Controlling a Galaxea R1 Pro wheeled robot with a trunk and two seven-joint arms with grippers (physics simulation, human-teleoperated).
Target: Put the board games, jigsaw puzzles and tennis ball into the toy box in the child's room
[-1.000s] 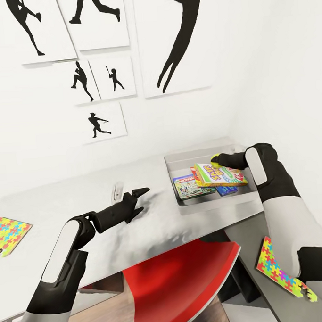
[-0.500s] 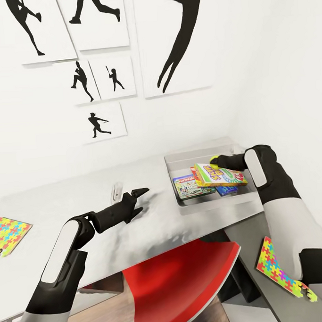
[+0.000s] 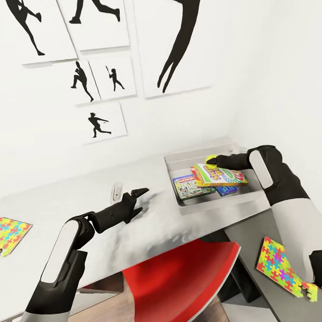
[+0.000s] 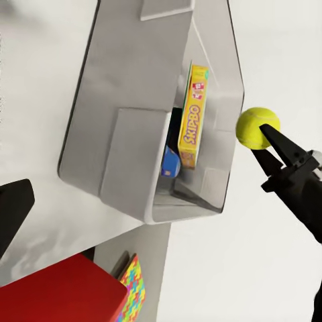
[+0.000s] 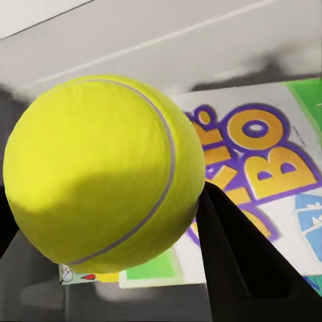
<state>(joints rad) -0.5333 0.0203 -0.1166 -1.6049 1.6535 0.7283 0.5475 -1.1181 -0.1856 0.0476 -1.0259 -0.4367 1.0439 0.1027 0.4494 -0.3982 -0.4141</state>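
The tennis ball (image 3: 210, 159) hangs above the back of the light grey toy box (image 3: 180, 158), with my right gripper (image 3: 214, 162) shut on it. Up close, the ball (image 5: 104, 171) sits between dark fingers (image 5: 241, 261) over the SKIP BO board game (image 5: 261, 161). In the box lie SKIP BO (image 3: 221, 175), MONOPOLY (image 3: 189, 187) and a blue game (image 3: 227, 190). One jigsaw puzzle (image 3: 8, 234) lies at the table's far left, another (image 3: 279, 264) on the dark wing. My left gripper (image 3: 139, 201) is open above the table (image 3: 87, 198). The left wrist view shows the ball (image 4: 257, 127) beside the box (image 4: 134, 154).
A red chair (image 3: 181, 278) is tucked under the table's front edge. A small white clip-like object (image 3: 117, 191) lies on the top just beyond my left gripper. Baseball-player silhouette pictures (image 3: 178, 37) hang on the white wall behind the table.
My right gripper has carried the tennis ball a little to the left, further over the toy box. The left arm has not moved.
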